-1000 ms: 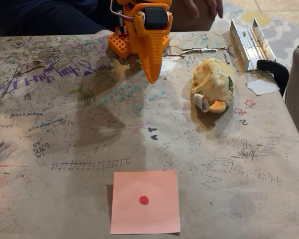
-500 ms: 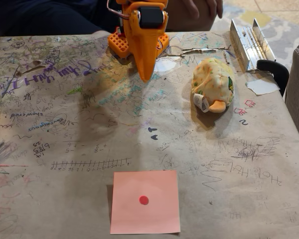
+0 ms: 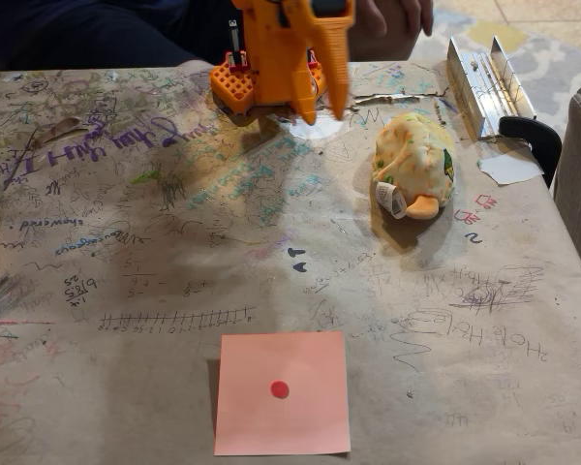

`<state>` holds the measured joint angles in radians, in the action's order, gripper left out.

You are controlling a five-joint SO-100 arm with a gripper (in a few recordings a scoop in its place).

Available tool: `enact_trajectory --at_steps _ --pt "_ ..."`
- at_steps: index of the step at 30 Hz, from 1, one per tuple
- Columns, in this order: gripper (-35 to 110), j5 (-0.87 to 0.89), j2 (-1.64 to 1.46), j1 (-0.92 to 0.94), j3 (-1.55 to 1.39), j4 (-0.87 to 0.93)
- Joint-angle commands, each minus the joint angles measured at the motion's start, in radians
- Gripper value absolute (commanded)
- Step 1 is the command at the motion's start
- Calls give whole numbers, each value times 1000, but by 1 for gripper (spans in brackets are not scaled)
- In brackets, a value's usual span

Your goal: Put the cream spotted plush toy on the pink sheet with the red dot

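Orange gripper (image 3: 323, 109) hung open with nothing in it, up by the far edge of the table (image 3: 126, 242), likely getting ready to grab the plush toy (image 3: 413, 165) sitting to its left, far from the pink sheet (image 3: 282, 392).

We can't see the top of the orange arm since the frame's upper edge chops it off above the tool (image 3: 323, 108), the person (image 3: 397, 15) behind the counter (image 3: 126, 291) is cut to a hand and dark sleeve, and the scribbles are mostly too small to read.
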<state>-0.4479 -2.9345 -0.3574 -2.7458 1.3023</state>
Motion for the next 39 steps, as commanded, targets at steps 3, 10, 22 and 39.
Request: enact_trajectory --at_steps 3,10,22,39 --pt "23 -63 322 -199 138 -32" --pt "25 -28 770 -359 242 -114" --pt "27 63 942 -433 325 -127" --pt "29 26 747 -356 457 44"
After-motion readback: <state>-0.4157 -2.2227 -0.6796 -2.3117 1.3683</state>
